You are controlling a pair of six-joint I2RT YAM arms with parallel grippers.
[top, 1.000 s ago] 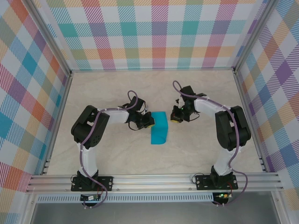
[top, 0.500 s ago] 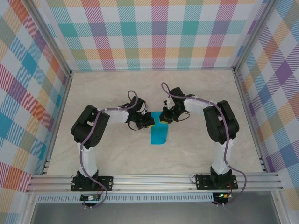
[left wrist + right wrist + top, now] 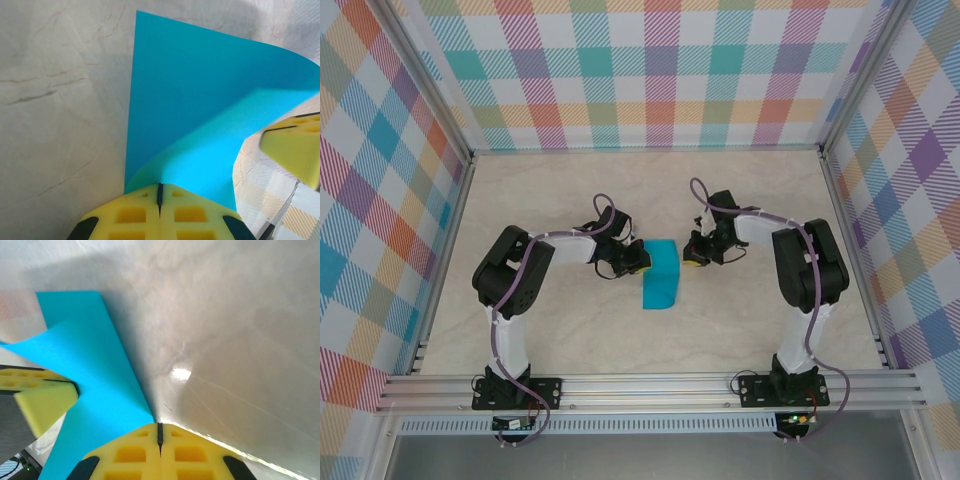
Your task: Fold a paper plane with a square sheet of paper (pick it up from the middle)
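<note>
Sheet (image 3: 660,278): teal paper, mid-bench, lying between the two tools. The part toward the near rail lies flat on the top; the side next to the left tool curls up off it.
Left tool (image 3: 638,263): at the sheet's left edge. Its yellow pads are pressed together and the raised edge of the sheet runs into the seam between them, so it looks pinched there.
Right tool (image 3: 692,258): just beside the sheet's right edge, tip held low over the bench. Pads fully together, with nothing between them. In its wrist view a corner of the sheet comes right up to the tip; touching or not, I cannot tell.
Bench (image 3: 560,200): pale marbled top.
Walls (image 3: 660,80): bright plaid on three sides.
</note>
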